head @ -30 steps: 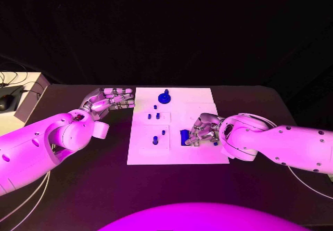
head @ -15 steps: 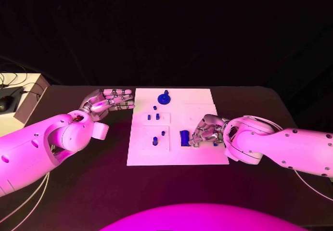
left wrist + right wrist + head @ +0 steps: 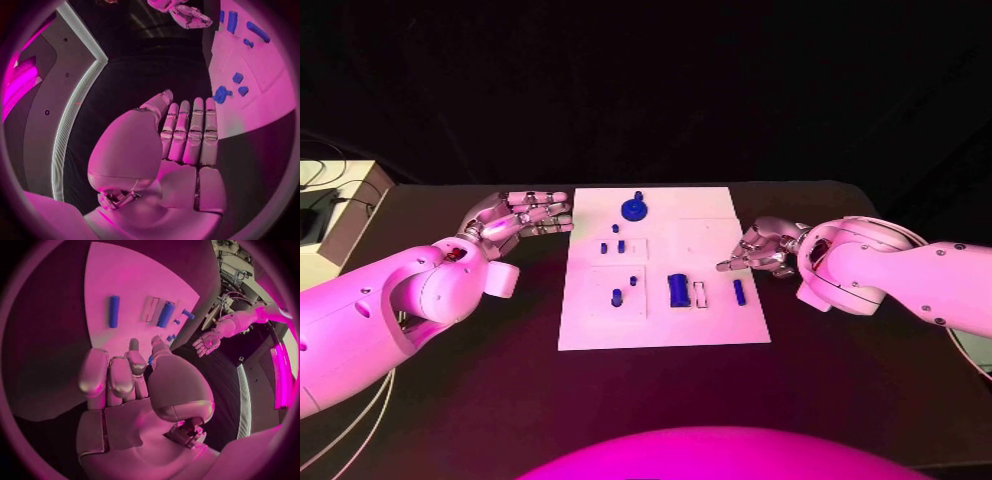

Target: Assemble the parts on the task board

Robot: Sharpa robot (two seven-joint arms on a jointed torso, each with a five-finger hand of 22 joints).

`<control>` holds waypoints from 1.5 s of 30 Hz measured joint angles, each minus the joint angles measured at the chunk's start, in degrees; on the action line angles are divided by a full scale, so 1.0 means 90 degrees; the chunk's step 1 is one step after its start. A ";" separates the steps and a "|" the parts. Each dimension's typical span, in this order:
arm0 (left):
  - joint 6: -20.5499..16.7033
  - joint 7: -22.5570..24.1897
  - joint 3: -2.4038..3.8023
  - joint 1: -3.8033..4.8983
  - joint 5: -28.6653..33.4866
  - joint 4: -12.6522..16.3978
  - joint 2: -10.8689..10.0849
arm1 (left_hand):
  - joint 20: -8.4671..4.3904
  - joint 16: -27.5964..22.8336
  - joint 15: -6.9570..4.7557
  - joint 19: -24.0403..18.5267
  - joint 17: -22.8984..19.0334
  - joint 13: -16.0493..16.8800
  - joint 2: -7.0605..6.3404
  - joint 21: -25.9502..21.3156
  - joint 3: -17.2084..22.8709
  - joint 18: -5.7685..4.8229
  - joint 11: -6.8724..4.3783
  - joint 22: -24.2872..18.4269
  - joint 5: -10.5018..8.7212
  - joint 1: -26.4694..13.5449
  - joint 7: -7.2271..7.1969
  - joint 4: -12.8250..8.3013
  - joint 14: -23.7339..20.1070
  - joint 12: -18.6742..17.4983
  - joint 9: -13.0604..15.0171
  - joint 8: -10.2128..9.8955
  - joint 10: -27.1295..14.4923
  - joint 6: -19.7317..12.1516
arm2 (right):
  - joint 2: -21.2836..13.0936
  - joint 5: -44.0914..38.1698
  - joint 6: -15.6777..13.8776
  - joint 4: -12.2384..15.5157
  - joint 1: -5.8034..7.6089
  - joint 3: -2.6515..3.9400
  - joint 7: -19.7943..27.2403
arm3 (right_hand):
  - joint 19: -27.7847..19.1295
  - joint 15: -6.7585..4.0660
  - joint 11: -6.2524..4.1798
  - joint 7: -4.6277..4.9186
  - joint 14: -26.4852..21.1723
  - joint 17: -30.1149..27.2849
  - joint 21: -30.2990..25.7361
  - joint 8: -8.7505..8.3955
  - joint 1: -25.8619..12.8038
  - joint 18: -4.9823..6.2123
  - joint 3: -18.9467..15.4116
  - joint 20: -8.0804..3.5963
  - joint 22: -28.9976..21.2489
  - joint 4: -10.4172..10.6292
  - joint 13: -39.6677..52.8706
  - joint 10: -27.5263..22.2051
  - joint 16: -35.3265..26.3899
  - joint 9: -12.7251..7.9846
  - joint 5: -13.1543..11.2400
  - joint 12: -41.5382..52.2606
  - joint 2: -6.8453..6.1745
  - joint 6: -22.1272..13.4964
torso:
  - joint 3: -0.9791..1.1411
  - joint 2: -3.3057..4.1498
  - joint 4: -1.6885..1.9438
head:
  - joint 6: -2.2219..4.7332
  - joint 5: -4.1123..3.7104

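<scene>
The white task board (image 3: pixel 726 325) lies mid-table. On it a thick blue block (image 3: pixel 676 291) lies beside a narrow pale slot (image 3: pixel 700 293), and a slim blue bar (image 3: pixel 738 291) lies just right of that. A round blue piece with a knob (image 3: pixel 635 208) stands at the far edge, and several small blue pegs (image 3: pixel 616 297) stand on the left half. My right hand (image 3: pixel 769 250) hovers at the board's right edge, fingers loosely bent, holding nothing; its wrist view shows the bar (image 3: pixel 114 311) and block (image 3: pixel 166 313). My left hand (image 3: pixel 524 213) stays off the board's left edge, fingers straight, holding nothing.
A pale box with cables (image 3: pixel 329 200) sits at the table's far left corner. Bare black tabletop (image 3: pixel 661 400) runs in front of the board and to both sides. The left wrist view shows the board (image 3: pixel 250 120) beside the fingers.
My right hand has moved sideways from above the blue block's right side and drawn back to the board's right edge, uncovering the slim blue bar. The left hand has stayed put; the camera shifted slightly.
</scene>
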 measured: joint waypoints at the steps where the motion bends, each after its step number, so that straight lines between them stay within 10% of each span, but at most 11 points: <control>1: 0.0001 0.0001 0.0000 0.0000 0.0001 0.0000 -0.0001 | 0.0000 0.0000 0.0000 0.0000 0.0000 0.0000 0.0000 0.0000 0.0000 0.0000 0.0000 0.0000 0.0000 0.0000 0.0000 0.0000 0.0000 0.0000 0.0000 0.0000 0.0000 0.0000 | -0.0024 -0.0012 0.0076 -0.0021 0.0002 -0.0002 -0.0015 | 0.0000 0.0000 0.0000 0.0009 0.0000 0.0000 0.0005 0.0000 0.0026 0.0000 -0.0029 0.0000 0.0000 -0.0029 0.0000 0.0000 0.0000 -0.0082 0.0039 0.0000 0.0025 0.0009 | 0.0000 0.0001 0.0000 | 0.0004 -0.0011; 14: 0.0004 0.0003 0.0000 -0.0019 0.0011 -0.0003 -0.0004 | 0.0000 0.0000 0.0000 0.0000 0.0000 0.0000 0.0000 0.0000 0.0000 0.0000 0.0018 0.0000 0.0000 0.0000 0.0000 0.0000 0.0000 0.0000 0.0000 0.0000 0.0018 0.0000 | -0.0125 -0.0516 0.0917 -0.0002 -0.0105 -0.0035 -0.0412 | 0.0000 0.0000 0.0000 -0.0049 0.0000 -0.0004 0.0005 0.0042 -0.0019 0.0000 -0.0107 0.0000 0.0005 -0.0073 0.0008 0.0001 -0.0001 -0.0212 0.0220 0.0000 0.0248 0.0114 | 0.0001 0.0008 0.0011 | -0.0010 -0.0087; 36: 0.0002 0.0012 0.0000 -0.0024 0.0018 -0.0001 -0.0023 | 0.0000 0.0000 0.0000 0.0000 0.0000 0.0000 0.0000 0.0000 0.0018 -0.0001 0.0015 0.0001 0.0000 0.0000 0.0000 0.0018 0.0000 0.0000 0.0000 0.0000 0.0015 0.0000 | 0.0220 -0.0921 0.0945 -0.0162 -0.0352 -0.0026 -0.0689 | 0.0000 -0.0001 -0.0023 -0.0127 0.0000 0.0015 0.0030 0.0239 -0.0262 0.0000 -0.0189 0.0000 0.0003 0.0388 0.0035 0.0026 -0.0002 0.0353 0.0300 0.0000 0.0155 0.0123 | -0.0008 0.0012 0.0021 | -0.0079 -0.0063; 45: 0.0001 0.0011 0.0000 -0.0025 0.0021 0.0002 -0.0031 | 0.0000 0.0000 0.0000 0.0000 0.0000 0.0000 0.0000 0.0000 0.0018 0.0000 0.0015 0.0000 0.0000 0.0000 0.0000 0.0018 0.0000 0.0000 0.0000 0.0000 0.0015 0.0000 | 0.0316 -0.1057 0.0989 -0.0250 -0.0391 0.0001 -0.0689 | 0.0000 -0.0001 -0.0023 -0.0119 0.0000 0.0015 0.0030 0.0264 0.0258 0.0000 0.0165 -0.0001 0.0002 -0.0266 0.0034 0.0025 -0.0002 0.0430 0.0682 -0.0038 0.0413 0.0109 | -0.0002 0.0009 0.0016 | -0.0112 -0.0054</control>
